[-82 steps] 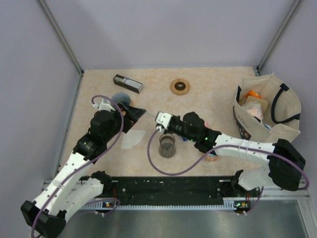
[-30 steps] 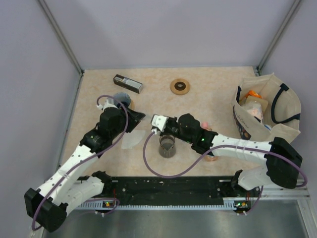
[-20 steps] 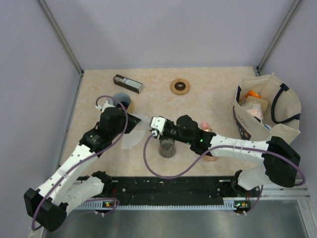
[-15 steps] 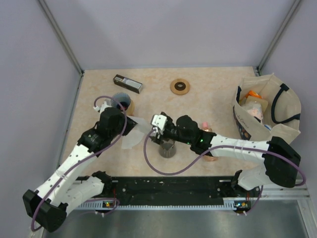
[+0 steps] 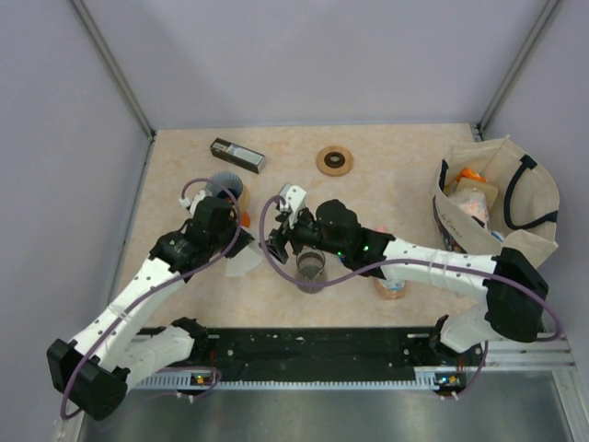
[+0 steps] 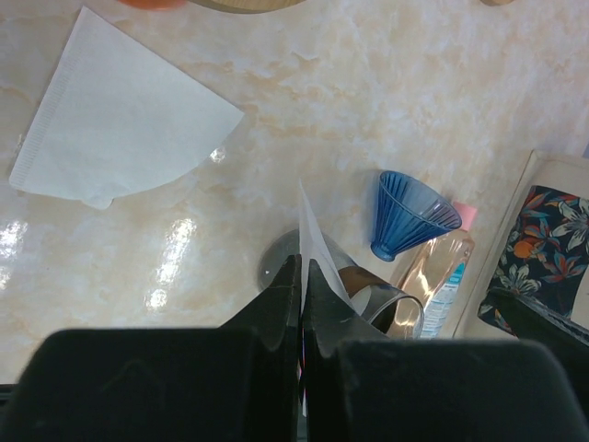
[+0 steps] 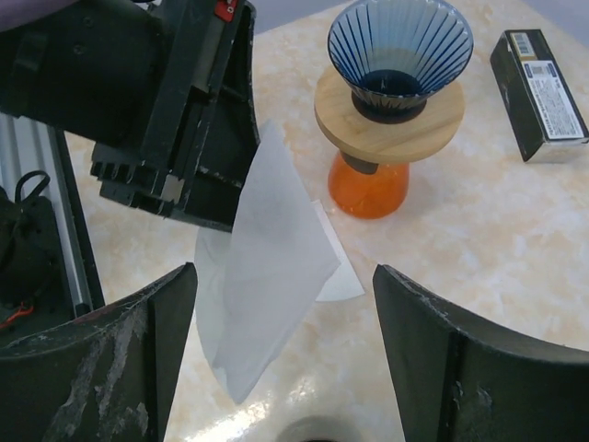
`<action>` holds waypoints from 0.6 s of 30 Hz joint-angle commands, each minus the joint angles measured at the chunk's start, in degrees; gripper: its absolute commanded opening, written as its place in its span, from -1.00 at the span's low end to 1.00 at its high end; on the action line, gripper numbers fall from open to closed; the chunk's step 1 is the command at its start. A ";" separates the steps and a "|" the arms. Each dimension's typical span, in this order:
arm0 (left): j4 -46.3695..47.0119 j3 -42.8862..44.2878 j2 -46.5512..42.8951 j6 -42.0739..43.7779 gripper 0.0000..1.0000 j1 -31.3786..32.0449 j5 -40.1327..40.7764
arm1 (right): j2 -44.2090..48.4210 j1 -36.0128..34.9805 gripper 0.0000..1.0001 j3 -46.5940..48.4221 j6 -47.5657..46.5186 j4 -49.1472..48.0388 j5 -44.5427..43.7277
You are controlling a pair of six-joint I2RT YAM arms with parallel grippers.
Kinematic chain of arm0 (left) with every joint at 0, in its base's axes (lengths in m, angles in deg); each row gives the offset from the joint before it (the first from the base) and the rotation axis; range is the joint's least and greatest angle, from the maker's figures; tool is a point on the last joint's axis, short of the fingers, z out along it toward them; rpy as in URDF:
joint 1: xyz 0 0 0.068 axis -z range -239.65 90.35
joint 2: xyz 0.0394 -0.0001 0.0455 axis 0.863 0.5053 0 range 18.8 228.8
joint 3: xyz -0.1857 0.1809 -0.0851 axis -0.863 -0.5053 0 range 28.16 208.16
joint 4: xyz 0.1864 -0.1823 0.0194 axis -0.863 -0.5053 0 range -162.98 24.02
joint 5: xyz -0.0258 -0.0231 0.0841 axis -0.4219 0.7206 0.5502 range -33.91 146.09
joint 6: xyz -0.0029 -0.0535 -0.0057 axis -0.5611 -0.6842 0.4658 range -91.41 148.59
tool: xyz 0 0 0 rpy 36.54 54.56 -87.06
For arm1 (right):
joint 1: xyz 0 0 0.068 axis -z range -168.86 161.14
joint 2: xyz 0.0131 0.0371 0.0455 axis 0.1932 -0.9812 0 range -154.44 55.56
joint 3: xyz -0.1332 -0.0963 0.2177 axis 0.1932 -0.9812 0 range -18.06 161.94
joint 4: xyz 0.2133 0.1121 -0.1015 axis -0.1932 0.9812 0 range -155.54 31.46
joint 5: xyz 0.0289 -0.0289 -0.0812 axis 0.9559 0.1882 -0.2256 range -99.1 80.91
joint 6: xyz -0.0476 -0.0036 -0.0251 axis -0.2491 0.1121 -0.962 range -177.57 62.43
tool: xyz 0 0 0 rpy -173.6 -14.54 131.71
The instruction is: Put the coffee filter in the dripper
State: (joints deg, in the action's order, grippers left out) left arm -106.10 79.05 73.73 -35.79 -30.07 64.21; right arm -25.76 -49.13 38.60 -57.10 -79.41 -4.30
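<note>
Your right gripper point(image 7: 281, 368) is spread wide and faces your left gripper point(image 6: 302, 276), probably to take its load. The dripper point(image 7: 400, 51) waits empty on its wooden stand point(image 7: 386, 129) just beyond. The left clamps the coffee filter point(image 7: 267, 276) by one edge, hanging upright between them.

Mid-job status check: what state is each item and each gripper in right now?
left gripper: shut on held filter
held filter: pinched at one edge, lifted
right gripper: open, empty
dripper: upright, empty
spare filter: lying flat
glass beaker: upright
tote bag: open
</note>
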 commanded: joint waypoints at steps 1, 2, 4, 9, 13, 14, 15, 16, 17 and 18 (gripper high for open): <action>-0.22 2.80 0.78 0.40 -0.98 0.39 -0.30 | -2.96 -0.73 0.54 3.54 3.22 1.39 -0.93; -0.48 3.07 1.05 0.40 -0.98 0.39 -0.21 | -3.06 -0.81 0.54 3.45 3.40 1.30 -0.84; -0.31 3.33 1.57 0.48 -0.98 0.39 -0.47 | -3.32 -0.73 0.54 3.19 3.40 1.04 -1.54; -0.14 4.56 3.33 0.83 -0.98 0.48 -1.26 | -5.07 -0.90 0.48 3.80 3.75 2.00 -5.92; -0.31 5.09 3.95 1.45 -0.98 0.65 -1.70 | -6.31 -0.81 0.43 4.86 4.19 4.29 -16.20; -0.40 5.09 3.78 1.54 -0.98 0.65 -1.88 | -6.48 -0.81 0.42 4.86 4.01 4.38 -18.31; -0.31 5.01 3.86 1.62 -0.98 0.74 -1.97 | -6.57 -0.81 0.40 4.86 3.93 4.46 -19.81; -0.31 5.09 3.77 1.71 -0.98 0.74 -2.05 | -6.83 -0.81 0.38 5.03 3.58 4.55 -21.04; -0.31 5.09 3.77 1.89 -0.98 0.65 -2.23 | -7.01 -0.90 0.35 5.38 3.49 4.81 -21.93; -0.31 5.27 3.86 2.15 -0.98 0.83 -2.23 | -7.10 -0.81 0.34 5.65 3.66 4.99 -22.46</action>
State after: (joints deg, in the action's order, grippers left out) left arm -107.21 81.85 77.67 -35.07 -29.63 62.73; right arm -32.38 -49.13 40.26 -53.93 -74.36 -18.94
